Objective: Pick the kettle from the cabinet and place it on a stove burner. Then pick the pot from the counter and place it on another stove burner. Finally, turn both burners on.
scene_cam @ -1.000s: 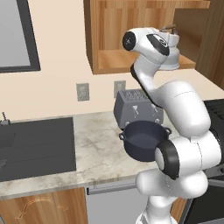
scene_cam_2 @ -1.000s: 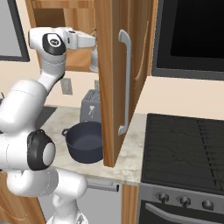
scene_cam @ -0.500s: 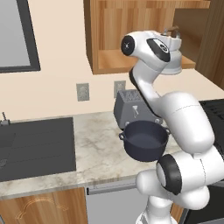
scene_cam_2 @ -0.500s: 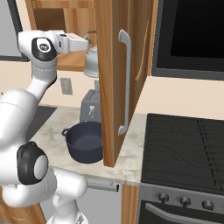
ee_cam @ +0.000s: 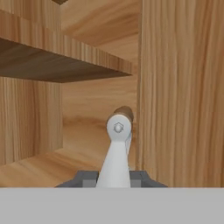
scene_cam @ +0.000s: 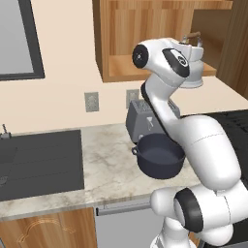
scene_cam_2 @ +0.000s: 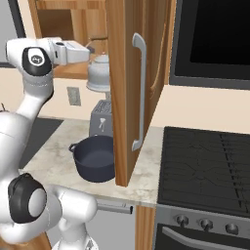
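One kettle [scene_cam_2: 100, 73], one pot [scene_cam: 160, 156], one toaster [scene_cam: 143, 120], one cabinet [scene_cam_2: 122, 83] with its single door swung wide and one long silver bar handle [scene_cam_2: 140, 93] on that door; one sink [scene_cam: 38, 162] lay at the left of the table [scene_cam: 109, 167]; three stove knobs [scene_cam_2: 205, 224] could be counted along the front of the range, though the picture's right edge cut the row short; two wall outlets [scene_cam: 91, 101] sat on the backsplash, one partly behind the arm.

Plenty was hidden; from the left base view the arm's white wrist covered most of the kettle, leaving its base rim and the brown bar of its handle [scene_cam: 193, 36] showing; from the right the open door cut off the kettle's far side and part of the toaster; the stove burners [scene_cam_2: 210, 166] ran off the right edge; the microwave [scene_cam_2: 215, 39] above them was cropped too; the kettle's spout could not be made out.

The jaws [ee_cam: 114, 178] were clenched tight on the kettle's handle; in the hand view the pale handle strut rose straight up between the dark fingertips [ee_cam: 87, 178] to its bolt and the wooden bar; the kettle hung at the front lip of the cabinet's lower shelf, above the toaster; the pot sat on the table just in front of the toaster.
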You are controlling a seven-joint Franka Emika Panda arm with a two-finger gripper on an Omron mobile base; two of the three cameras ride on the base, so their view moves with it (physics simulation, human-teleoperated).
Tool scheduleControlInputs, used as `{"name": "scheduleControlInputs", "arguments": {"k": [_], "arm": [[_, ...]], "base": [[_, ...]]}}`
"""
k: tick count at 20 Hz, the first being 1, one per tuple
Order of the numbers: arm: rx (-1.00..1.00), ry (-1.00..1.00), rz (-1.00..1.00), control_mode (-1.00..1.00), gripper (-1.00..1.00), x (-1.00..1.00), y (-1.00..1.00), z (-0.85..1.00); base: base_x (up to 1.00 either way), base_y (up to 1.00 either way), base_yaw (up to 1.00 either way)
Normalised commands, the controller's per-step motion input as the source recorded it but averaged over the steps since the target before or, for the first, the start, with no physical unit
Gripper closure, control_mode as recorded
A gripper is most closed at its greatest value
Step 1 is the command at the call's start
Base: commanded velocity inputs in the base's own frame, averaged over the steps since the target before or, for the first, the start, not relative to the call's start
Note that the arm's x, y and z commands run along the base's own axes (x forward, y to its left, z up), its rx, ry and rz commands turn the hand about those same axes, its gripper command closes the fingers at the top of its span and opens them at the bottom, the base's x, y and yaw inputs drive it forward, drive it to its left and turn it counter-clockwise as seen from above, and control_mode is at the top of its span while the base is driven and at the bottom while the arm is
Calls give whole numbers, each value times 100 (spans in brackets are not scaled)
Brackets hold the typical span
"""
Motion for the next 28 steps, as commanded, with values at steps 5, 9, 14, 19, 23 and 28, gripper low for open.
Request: {"name": "scheduleControlInputs", "arguments": {"k": [5, 9, 14, 19, 23, 28], "arm": [[0, 0, 0, -100, 100, -34, 11, 0], [0, 0, 0, -100, 100, -30, 11, 0], [0, 0, 0, -100, 100, -26, 12, -5], [0, 0, 0, -100, 100, -23, 12, -12], [-2, 0, 0, -100, 100, -25, 9, -18], [-2, 0, -3, -100, 100, -33, 0, -19]], "base": [[0, 0, 0], [0, 0, 0], [0, 0, 0], [0, 0, 0], [0, 0, 0], [0, 0, 0]]}}
